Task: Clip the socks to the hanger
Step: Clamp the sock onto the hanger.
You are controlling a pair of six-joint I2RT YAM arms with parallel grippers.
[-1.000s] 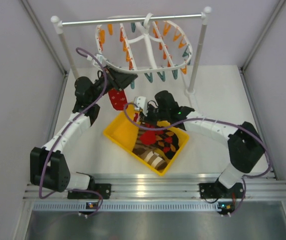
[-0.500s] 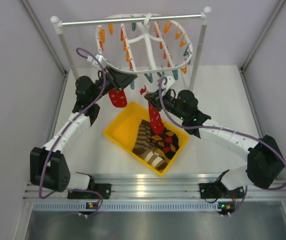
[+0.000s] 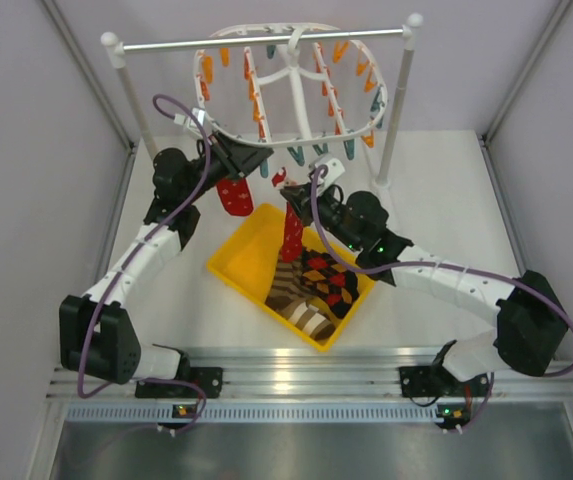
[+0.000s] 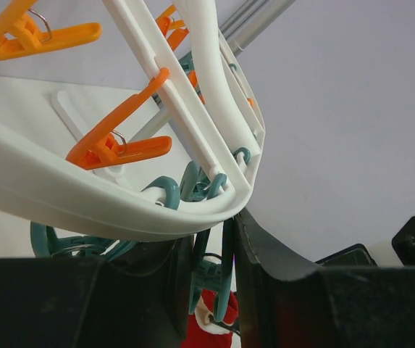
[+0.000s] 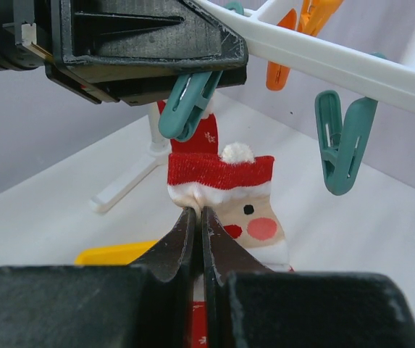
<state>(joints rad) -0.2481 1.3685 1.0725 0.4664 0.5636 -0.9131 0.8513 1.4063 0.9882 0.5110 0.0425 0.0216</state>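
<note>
Two red socks [image 3: 234,195], one hanger [image 3: 289,72], one yellow bin [image 3: 244,262], one striped sock [image 3: 288,292], one argyle sock [image 3: 331,282]

hanger [image 3: 293,72]: white is seen on the rim and spokes.
clips [image 4: 120,141]: orange and teal are mixed along the rim.
socks [image 5: 221,170]: red is shown with white trim, a white pompom and a printed Santa face with pink cheeks.
bin [image 3: 241,262]: yellow is seen.
striped sock [image 3: 296,300]: brown and cream bands are shown.
argyle sock [image 3: 331,280]: a dark ground is patterned with red and yellow diamonds.
rail stand [image 3: 266,40]: white posts are joined by a metal-grey bar.
worktop [image 3: 446,190]: white is seen.
cables [image 3: 166,105]: purple is seen.
</note>
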